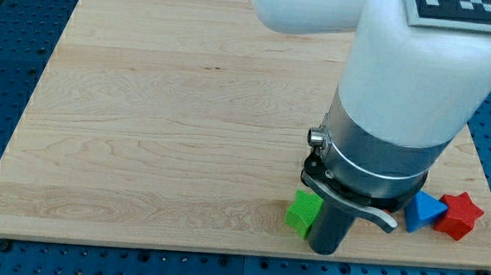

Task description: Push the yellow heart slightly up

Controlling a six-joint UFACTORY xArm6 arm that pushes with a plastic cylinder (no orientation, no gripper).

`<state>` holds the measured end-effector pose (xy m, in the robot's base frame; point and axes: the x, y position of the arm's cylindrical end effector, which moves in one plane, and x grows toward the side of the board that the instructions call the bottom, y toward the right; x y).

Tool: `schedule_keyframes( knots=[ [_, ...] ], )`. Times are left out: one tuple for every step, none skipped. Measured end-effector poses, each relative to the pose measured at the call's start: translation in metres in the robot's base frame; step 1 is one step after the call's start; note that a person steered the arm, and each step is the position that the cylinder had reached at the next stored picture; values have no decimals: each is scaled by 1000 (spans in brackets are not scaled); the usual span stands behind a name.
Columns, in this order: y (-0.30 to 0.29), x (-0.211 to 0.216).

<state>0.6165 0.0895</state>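
Note:
No yellow heart shows in the camera view; the white arm body [415, 71] covers the board's right part and may hide it. My tip [324, 250] stands near the view's bottom edge of the wooden board [160, 123], touching or almost touching the right side of a green block [303, 213]. A blue block [424, 211] and a red star-shaped block [459, 216] lie to the right of the tip, side by side.
The board's bottom edge [220, 251] runs just below the tip and the blocks. A blue perforated table [8, 69] surrounds the board. The arm's grey collar and black bracket [346, 184] hang over the tip.

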Motion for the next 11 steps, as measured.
schedule_keyframes(
  knots=[
    [60,0],
    [88,-1],
    [83,-11],
    [52,-31],
    [36,-36],
    [36,-40],
    [44,-54],
    [50,-63],
    [44,-71],
    [23,-86],
    [22,-106]
  ],
)
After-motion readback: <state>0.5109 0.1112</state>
